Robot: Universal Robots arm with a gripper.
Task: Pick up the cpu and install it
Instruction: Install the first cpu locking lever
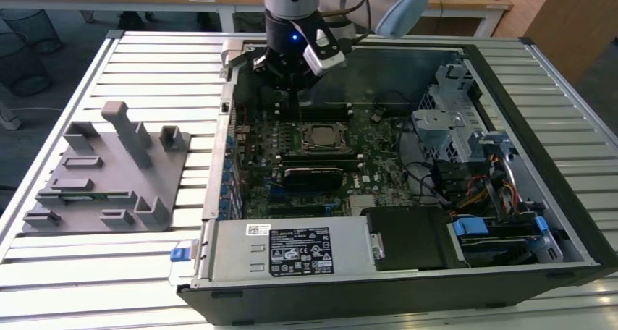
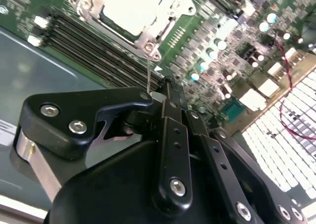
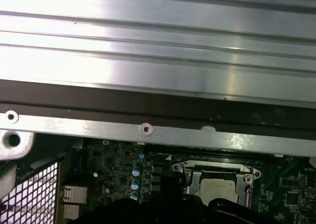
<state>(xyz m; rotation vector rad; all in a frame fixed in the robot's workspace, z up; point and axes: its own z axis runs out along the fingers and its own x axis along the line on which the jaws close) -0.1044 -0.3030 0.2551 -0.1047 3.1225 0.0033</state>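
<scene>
The cpu (image 1: 319, 135) lies flat in the metal-framed socket (image 1: 302, 145) on the motherboard of the open computer case (image 1: 540, 221). Its bright metal top shows in both wrist views (image 2: 129, 5) (image 3: 217, 187), with the socket frame (image 2: 169, 12) around it. My black gripper (image 1: 289, 84) hangs over the board just beyond the socket, toward the far wall of the case. The fingers (image 2: 169, 93) stand together, shut, with nothing held between them. A thin wire lever (image 2: 148, 73) rises from the socket's corner right beside the fingertips.
A grey fixture block (image 1: 111, 174) with several upright posts stands on the slatted table at the exterior view's left. Inside the case are a power supply (image 1: 289, 250), memory slots (image 1: 314, 169), a drive cage (image 1: 454, 124) and loose cables (image 1: 473, 192). Desks stand behind.
</scene>
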